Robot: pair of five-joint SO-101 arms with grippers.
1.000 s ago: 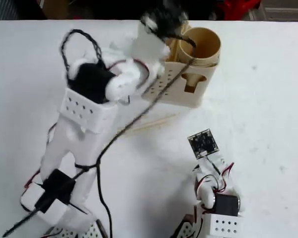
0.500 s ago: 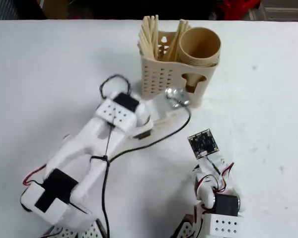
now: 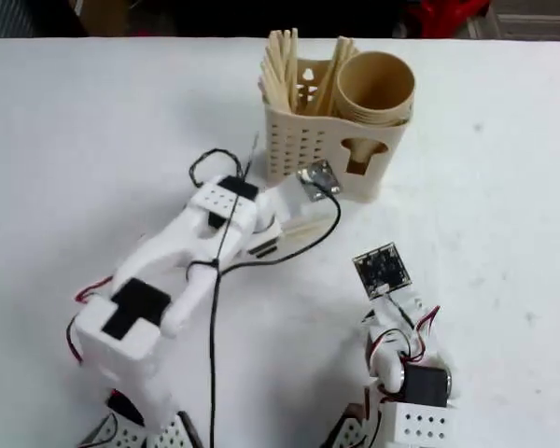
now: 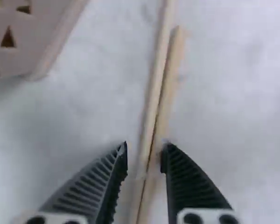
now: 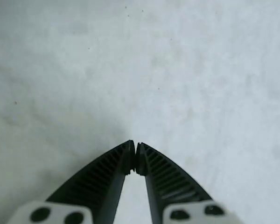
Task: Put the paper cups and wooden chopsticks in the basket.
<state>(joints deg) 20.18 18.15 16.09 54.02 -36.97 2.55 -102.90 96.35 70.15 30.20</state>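
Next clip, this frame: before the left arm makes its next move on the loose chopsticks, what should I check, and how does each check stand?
1. The left gripper is open: ok.
2. Both loose chopsticks lie side by side between its jaws: ok.
3. It is low enough to grip them: cannot tell.
4. The basket stands upright, close by: ok.
5. The paper cups sit in the basket: ok.
6. The right gripper is shut over bare table, away from the chopsticks: ok.

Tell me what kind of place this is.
Probably a robotics test bench: a white table, a small robot arm trailing a loose cable, and a basket holding chopsticks and paper cups.
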